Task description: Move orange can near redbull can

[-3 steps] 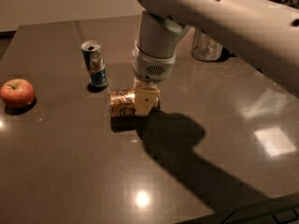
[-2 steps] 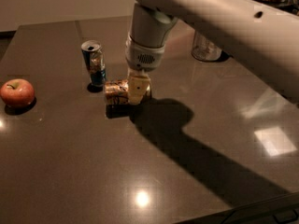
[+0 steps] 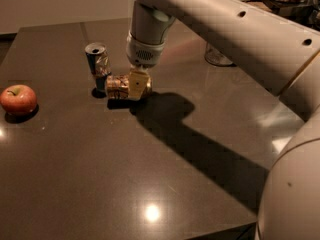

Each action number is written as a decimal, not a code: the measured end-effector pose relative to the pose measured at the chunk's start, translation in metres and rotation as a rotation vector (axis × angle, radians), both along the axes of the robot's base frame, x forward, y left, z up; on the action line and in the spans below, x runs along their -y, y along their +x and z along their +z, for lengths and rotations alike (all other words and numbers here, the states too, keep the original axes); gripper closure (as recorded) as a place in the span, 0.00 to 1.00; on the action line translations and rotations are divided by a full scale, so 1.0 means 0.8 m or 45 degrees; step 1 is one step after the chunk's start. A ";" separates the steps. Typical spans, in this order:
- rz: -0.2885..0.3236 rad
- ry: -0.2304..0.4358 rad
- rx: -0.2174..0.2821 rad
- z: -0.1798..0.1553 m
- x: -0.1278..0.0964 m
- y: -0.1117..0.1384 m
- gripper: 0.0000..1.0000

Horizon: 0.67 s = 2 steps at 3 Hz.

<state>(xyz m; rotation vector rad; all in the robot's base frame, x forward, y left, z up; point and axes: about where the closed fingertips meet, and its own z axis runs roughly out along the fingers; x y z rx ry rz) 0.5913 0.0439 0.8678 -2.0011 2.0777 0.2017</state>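
The orange can [image 3: 118,86], golden-orange with dark patterns, lies on its side on the dark table [image 3: 100,174]. My gripper [image 3: 136,86] comes down from above and is opening on the orange can, its pale fingers [image 3: 135,84] still over the can's right part. The redbull can [image 3: 98,65], slim and silver-blue, stands upright just left of and behind the orange can. The two cans touch or nearly touch.
A red apple [image 3: 18,99] sits at the table's left edge. A clear glass container [image 3: 218,56] stands behind my arm at the back right. My arm casts a large shadow across the table's middle. The front table edge runs at bottom right.
My gripper has carried the orange can to the left and toward the back. It now lies right beside the redbull can. The apple has not moved, but the redbull can has shifted slightly left.
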 end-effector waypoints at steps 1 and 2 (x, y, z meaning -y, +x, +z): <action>-0.046 -0.016 0.015 -0.013 -0.001 0.014 0.59; -0.044 -0.015 0.014 -0.014 -0.002 0.014 0.35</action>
